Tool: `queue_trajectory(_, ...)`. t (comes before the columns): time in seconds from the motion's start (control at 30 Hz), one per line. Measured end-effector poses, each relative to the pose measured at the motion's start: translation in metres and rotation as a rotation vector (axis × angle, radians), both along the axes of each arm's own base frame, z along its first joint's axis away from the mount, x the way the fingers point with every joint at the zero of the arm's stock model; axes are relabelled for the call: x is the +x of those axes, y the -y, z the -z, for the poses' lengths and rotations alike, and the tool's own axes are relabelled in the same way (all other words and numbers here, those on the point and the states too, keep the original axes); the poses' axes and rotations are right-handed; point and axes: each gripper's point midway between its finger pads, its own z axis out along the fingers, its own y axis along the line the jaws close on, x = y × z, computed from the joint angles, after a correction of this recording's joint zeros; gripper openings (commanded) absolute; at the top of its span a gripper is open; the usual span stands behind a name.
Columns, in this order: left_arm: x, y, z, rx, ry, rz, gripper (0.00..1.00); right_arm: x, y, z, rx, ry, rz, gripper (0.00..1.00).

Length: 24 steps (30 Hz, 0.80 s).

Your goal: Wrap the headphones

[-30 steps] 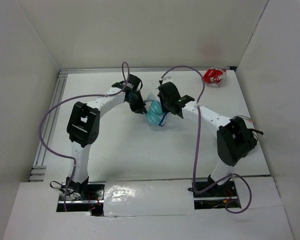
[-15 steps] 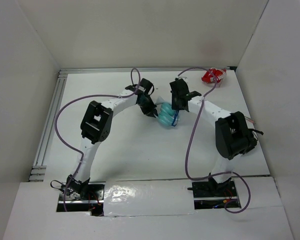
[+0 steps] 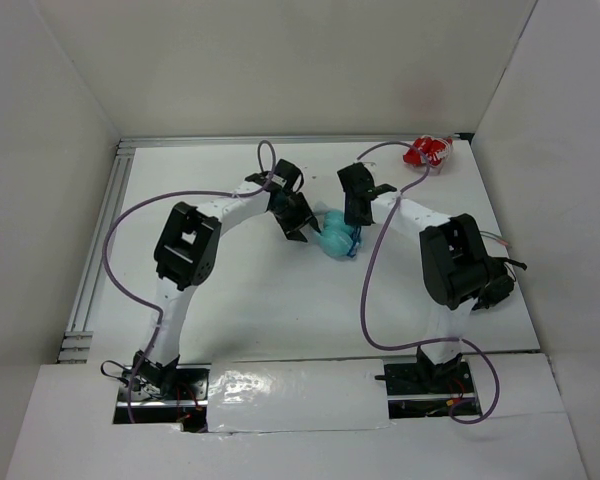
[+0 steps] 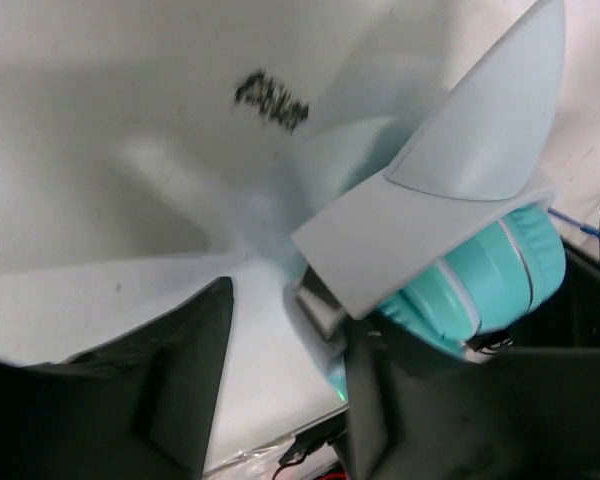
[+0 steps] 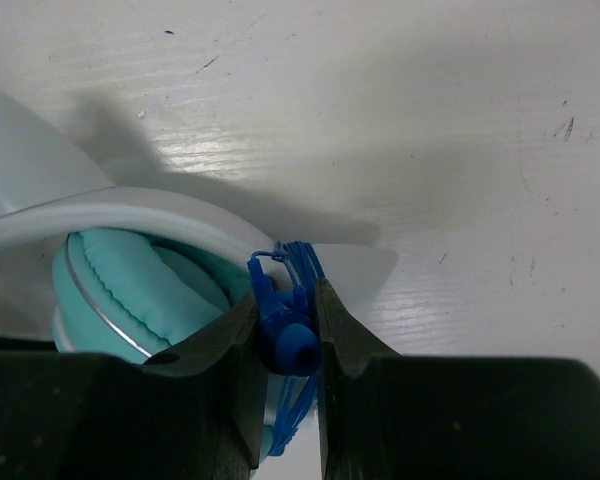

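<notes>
White tabletop (image 3: 240,290) inside plain white walls carries the teal headphones (image 3: 335,238) near its middle, between both arms. Right gripper (image 5: 285,335) is clenched on the blue plug (image 5: 288,350), with loops of thin blue cable (image 5: 300,262) bunched there beside a teal ear cup (image 5: 130,290). Left gripper (image 4: 285,320) stands spread wide, the white headband (image 4: 420,230) close against one finger, nothing pinched.

White table (image 3: 280,310) carries teal headphones (image 3: 334,238) and a red-and-white object (image 3: 427,152).
</notes>
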Motion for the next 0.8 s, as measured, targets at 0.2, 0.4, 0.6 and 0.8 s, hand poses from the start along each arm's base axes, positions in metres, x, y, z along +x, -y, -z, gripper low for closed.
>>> queue_trajectory(0.2,-0.019,-0.007,-0.021,-0.01,0.024,0.031,0.72,-0.003,0.004,0.001,-0.014,-0.011,0.029,0.17)
queue_trajectory(0.4,-0.035,-0.012,-0.041,-0.022,0.066,0.06,0.78,-0.007,0.007,0.002,-0.033,-0.018,0.053,0.35)
queue_trajectory(0.6,-0.053,-0.016,-0.055,-0.05,0.115,0.112,0.99,-0.009,0.007,-0.01,-0.047,0.011,0.065,0.59)
queue_trajectory(0.8,-0.067,-0.015,-0.075,-0.067,0.171,0.146,0.99,-0.016,-0.006,-0.066,0.028,0.133,0.023,0.77)
